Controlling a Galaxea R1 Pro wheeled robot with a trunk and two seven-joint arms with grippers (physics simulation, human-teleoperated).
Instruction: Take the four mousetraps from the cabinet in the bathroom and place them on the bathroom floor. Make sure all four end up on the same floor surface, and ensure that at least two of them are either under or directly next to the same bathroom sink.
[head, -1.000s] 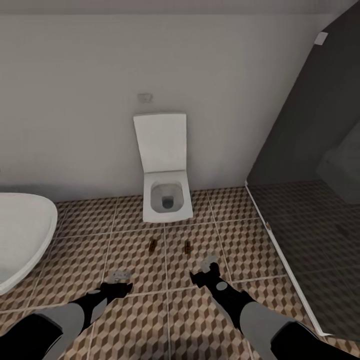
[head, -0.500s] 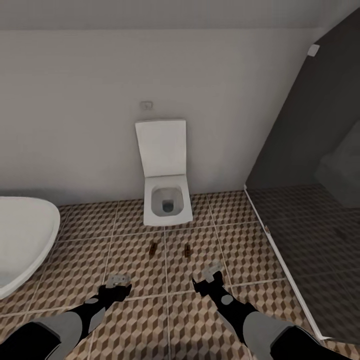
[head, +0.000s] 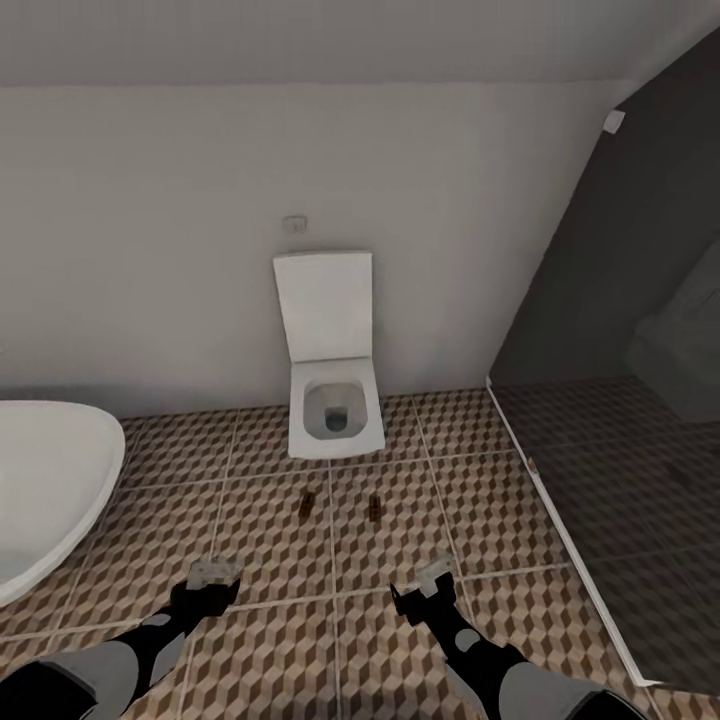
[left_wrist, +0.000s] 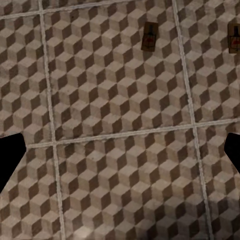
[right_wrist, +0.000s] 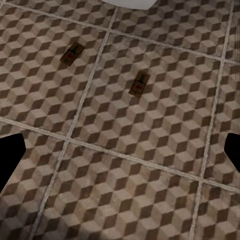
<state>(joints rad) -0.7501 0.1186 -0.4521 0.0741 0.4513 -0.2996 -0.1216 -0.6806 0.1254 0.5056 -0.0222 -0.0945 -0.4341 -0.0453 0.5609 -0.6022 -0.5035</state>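
Lying on the bathroom floor (head: 270, 545), two mousetraps (head: 306, 507) (details blurred), both grippers (head: 213, 572) (head: 433, 574) spread, empty.

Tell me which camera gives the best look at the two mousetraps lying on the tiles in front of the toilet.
The right wrist view: both mousetraps lie whole and large enough to show their wire and reddish spot. The left wrist view has one whole and the other cut by the picture's edge. The head view shows both as tiny dark marks.
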